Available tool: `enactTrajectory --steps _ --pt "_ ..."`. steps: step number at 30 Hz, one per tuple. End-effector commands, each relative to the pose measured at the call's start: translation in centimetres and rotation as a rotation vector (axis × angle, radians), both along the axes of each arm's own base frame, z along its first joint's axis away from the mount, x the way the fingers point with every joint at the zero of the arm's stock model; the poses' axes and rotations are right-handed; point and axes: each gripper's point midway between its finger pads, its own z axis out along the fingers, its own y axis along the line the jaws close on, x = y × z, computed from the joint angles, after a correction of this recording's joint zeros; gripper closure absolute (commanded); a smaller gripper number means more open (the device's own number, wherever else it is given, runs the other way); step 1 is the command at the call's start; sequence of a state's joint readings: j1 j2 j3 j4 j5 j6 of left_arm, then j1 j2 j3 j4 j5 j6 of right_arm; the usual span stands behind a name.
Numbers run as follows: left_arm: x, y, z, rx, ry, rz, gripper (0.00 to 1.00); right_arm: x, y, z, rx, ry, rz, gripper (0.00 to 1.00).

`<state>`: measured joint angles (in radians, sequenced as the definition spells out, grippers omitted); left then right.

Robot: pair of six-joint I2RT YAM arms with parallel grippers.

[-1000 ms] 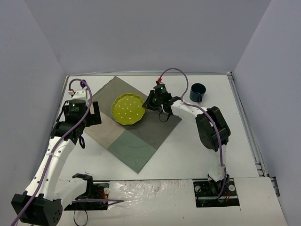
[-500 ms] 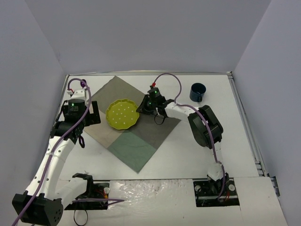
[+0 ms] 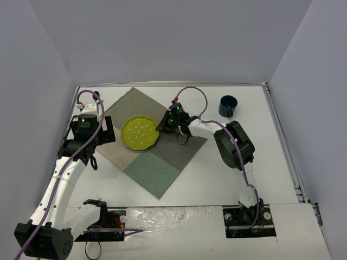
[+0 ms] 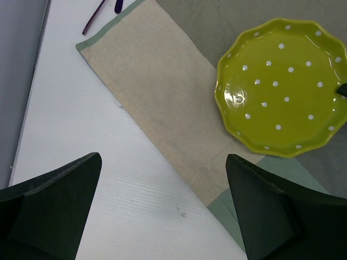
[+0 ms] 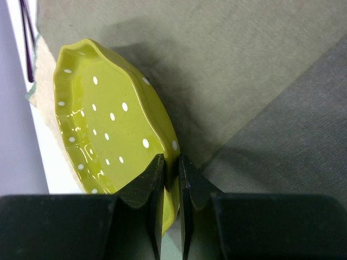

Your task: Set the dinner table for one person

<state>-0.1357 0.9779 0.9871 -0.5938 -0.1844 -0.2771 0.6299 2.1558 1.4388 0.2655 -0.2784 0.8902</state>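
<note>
Now | right hand (image 5: 171, 162) pinching plate (image 3: 139, 132) rim, carried leftward | left hand (image 4: 162, 156) spread

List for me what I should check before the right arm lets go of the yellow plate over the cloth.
1. Right claw shut on the rim of the plate: ok.
2. Whole plate above the cloth: ok.
3. Plate bottom resting flat on the cloth: cannot tell.
4. Left claw open and apart from the plate: ok.
5. Blue mug on the dinner table, off the cloth and away from the plate: ok.
</note>
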Motion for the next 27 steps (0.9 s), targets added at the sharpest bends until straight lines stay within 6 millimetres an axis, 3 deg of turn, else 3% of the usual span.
enactTrajectory --steps 1,6,8,12,17,21,27 --pt "0.8 0.2 1.5 -0.015 -0.066 0.02 0.03 1.1 2.8 5.4 0.164 -0.112 0.034 1.0" --pt "0.8 0.2 1.5 -0.017 -0.065 0.019 0.03 1.0 2.4 4.8 0.129 -0.12 0.036 0.98" --pt "0.8 0.2 1.5 -0.018 -0.066 0.019 0.03 1.2 2.0 4.7 0.101 -0.132 0.031 0.89" --pt "0.7 0.3 1.6 -0.018 -0.067 0.021 0.03 1.8 0.7 5.5 0.019 -0.19 0.025 0.54" --pt "0.7 0.3 1.7 -0.019 -0.07 0.02 0.03 2.8 -2.8 8.5 -0.124 -0.311 0.014 0.38" --pt "0.7 0.2 1.7 -0.023 -0.071 0.018 0.03 4.1 -8.2 11.3 -0.261 -0.423 -0.031 0.32" --pt "0.8 0.2 1.6 -0.029 -0.066 0.014 0.03 5.6 -21.1 13.6 -0.525 -0.488 -0.193 0.12"
